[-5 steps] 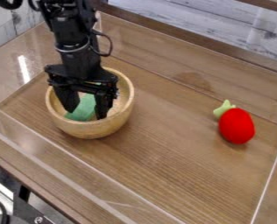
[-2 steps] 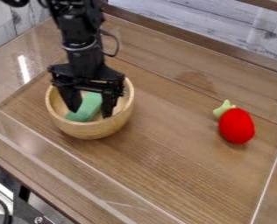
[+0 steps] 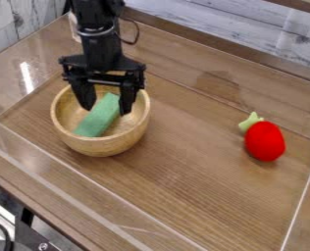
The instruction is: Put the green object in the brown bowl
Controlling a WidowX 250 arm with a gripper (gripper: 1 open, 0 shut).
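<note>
A wooden table [image 3: 184, 172] with a raised edge stretches out before me, and at the upper left a light, panelled surface stands behind it. A dark cable curls at the lower left, beside the table's edge.

My black arm reaches down from the top of the view, and my gripper [image 3: 103, 92] hangs over the back part of the bowl. My fingers are spread wide and released; I grasp nothing.

Below them sits the brown bowl [image 3: 105, 144], round and thick-walled, upright on the wood toward the left. Over to the right, well apart from the bowl, lies a red toy [image 3: 264, 141] shaped like a strawberry, its small green top [image 3: 251, 121] pointing toward the far side of the table.

The green object [image 3: 99, 116], a long light-green bar, is inside the bowl, lying at a slant, its far end close to my fingers. I cannot tell whether they touch it.
</note>
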